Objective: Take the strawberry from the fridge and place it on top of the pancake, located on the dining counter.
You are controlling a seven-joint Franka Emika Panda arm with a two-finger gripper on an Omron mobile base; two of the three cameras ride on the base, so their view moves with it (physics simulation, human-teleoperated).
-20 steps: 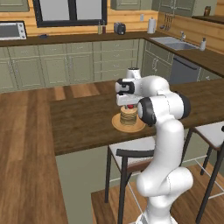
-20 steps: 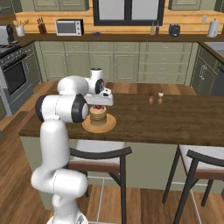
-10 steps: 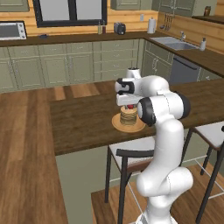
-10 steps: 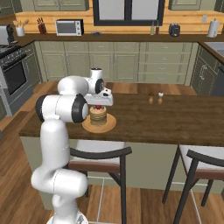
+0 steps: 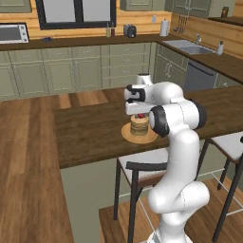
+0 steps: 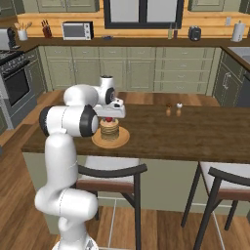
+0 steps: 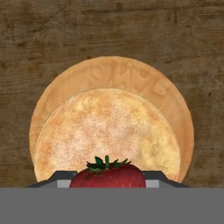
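Observation:
My gripper [image 7: 108, 183] is shut on the strawberry [image 7: 108, 176], a red berry with green leaves, held between the grey fingers [image 7: 61, 177]. It hangs just above the pancake [image 7: 107, 131], a tan stack on a round tan plate [image 7: 144, 78] on the dark wood dining counter [image 7: 43, 43]. In the left base view the gripper [image 5: 139, 114] holds the strawberry [image 5: 139, 116] over the pancake [image 5: 139, 127]. From the right base view the strawberry [image 6: 109, 119] sits close over the pancake [image 6: 110, 130] and its plate [image 6: 100, 142]; whether they touch I cannot tell.
Two small shakers [image 6: 173, 110] stand on the dining counter [image 6: 195, 136] to the right of the plate. Stools [image 6: 112, 172] [image 6: 228, 179] stand along its near edge. Green kitchen cabinets [image 5: 95, 71] line the far wall.

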